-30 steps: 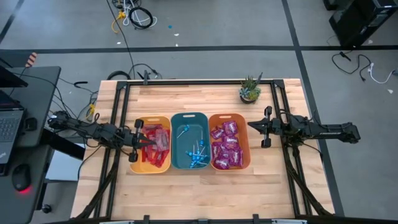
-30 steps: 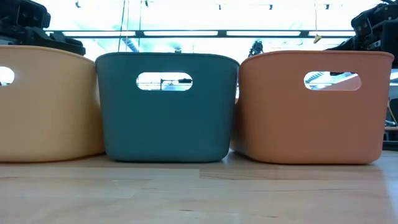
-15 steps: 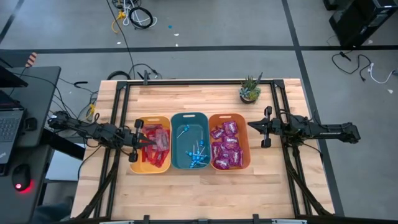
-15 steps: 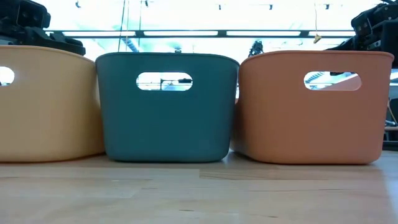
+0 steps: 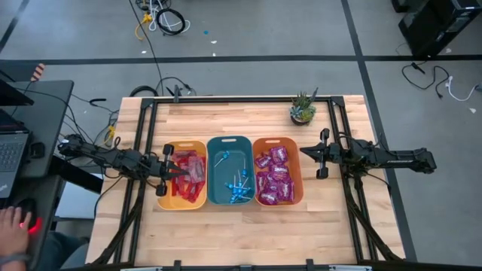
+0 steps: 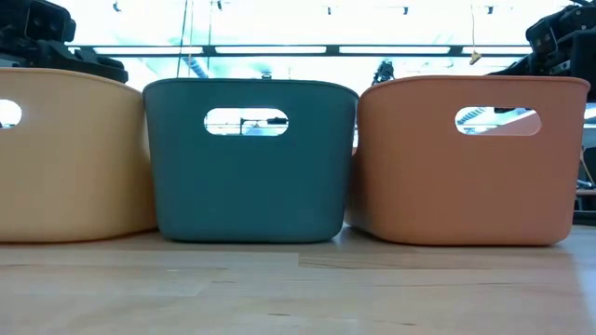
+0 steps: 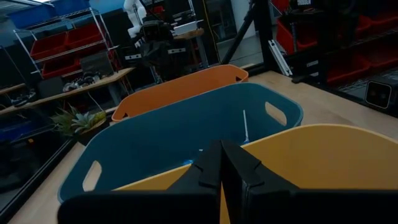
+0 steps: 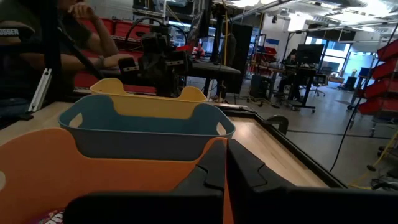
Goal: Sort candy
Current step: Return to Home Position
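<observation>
Three smooth, round-cornered plastic bins sit in a row on the wooden tabletop (image 5: 226,233): the yellow bin (image 5: 181,143) holds flat red packets (image 5: 190,173), the teal bin (image 5: 229,138) blue stick lollipops (image 5: 238,190), the orange bin (image 5: 277,139) shiny magenta packets (image 5: 274,179). The left gripper (image 7: 222,149) is over the yellow bin's outer end and the right gripper (image 8: 225,146) is near the orange bin, both with jaws pressed together.

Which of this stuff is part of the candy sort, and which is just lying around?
Job: red packets in the yellow bin, blue lollipops in the teal bin, purple packets in the orange bin; left gripper at the yellow bin, right gripper beside the orange bin.
Lying about: potted plant, laptop, floor cables.
</observation>
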